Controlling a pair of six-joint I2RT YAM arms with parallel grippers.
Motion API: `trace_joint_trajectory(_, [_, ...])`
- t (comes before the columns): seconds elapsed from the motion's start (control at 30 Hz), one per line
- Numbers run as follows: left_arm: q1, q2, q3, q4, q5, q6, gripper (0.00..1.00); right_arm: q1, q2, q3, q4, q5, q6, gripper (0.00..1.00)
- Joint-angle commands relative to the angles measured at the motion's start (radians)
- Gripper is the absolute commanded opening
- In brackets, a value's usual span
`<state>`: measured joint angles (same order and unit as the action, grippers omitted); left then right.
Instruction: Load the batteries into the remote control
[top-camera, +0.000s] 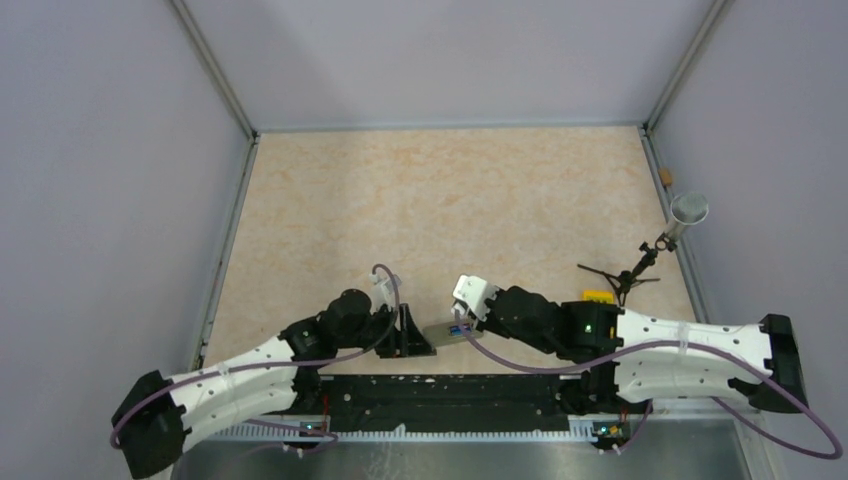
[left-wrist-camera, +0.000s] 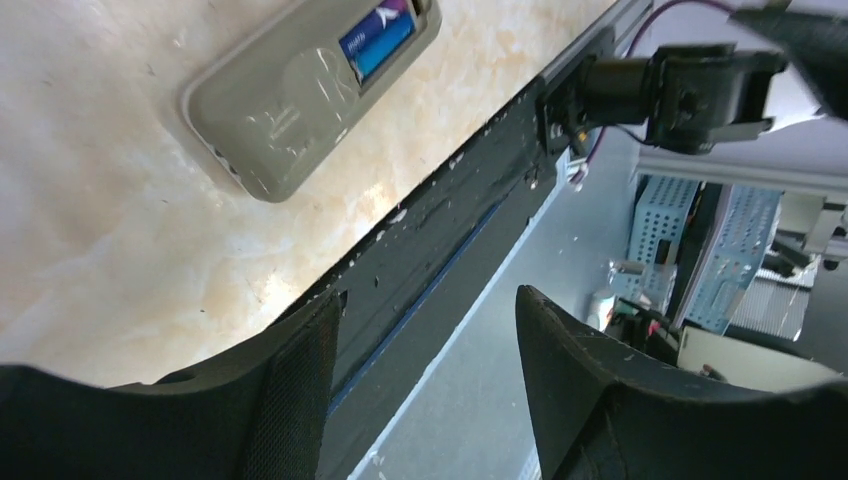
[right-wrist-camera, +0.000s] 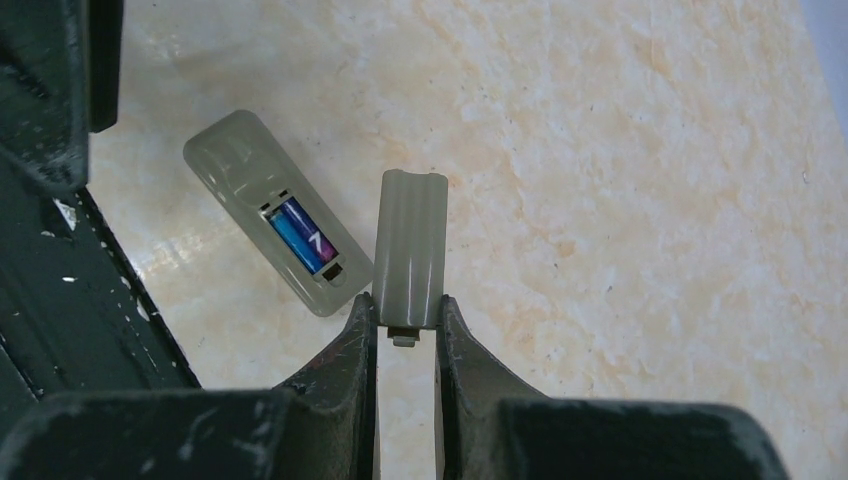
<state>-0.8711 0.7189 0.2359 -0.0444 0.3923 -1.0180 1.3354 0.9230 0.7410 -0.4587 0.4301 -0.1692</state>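
The remote control (right-wrist-camera: 232, 166) lies grey back up near the table's front edge, its battery recess uncovered. Blue batteries (right-wrist-camera: 300, 235) sit inside the recess; how many I cannot tell. My right gripper (right-wrist-camera: 407, 305) is shut on the grey battery cover (right-wrist-camera: 410, 245), holding it by its tabbed end just right of the remote. In the left wrist view the remote (left-wrist-camera: 290, 100) and its batteries (left-wrist-camera: 377, 42) lie at the top left. My left gripper (left-wrist-camera: 428, 300) is open and empty over the table's near edge, apart from the remote. From above, the remote (top-camera: 440, 334) lies between both grippers.
A black rail (top-camera: 450, 390) runs along the table's near edge. A microphone on a small tripod (top-camera: 650, 255) stands at the right, with a small yellow object (top-camera: 598, 296) beside it. Grey walls enclose the table on three sides.
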Motion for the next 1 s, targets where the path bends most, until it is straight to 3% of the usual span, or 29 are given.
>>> trace_joint_trajectory(0.0, [-0.094,0.066,0.032,0.124,-0.051,-0.01,0.66,-0.042,0.016,0.045,-0.004,-0.013,0.026,0.0])
trace_joint_trajectory(0.2, [-0.152,0.198,0.037,0.241,-0.068,-0.042,0.66,-0.086,0.022,0.009,0.042,-0.047,0.036,0.0])
trace_joint_trajectory(0.67, [-0.154,0.399,0.117,0.218,-0.194,0.025,0.64,-0.107,0.034,-0.022,0.056,-0.1,0.057,0.0])
trace_joint_trajectory(0.97, [-0.145,0.501,0.123,0.271,-0.186,0.027,0.63,-0.122,0.045,-0.023,0.055,-0.101,0.056,0.0])
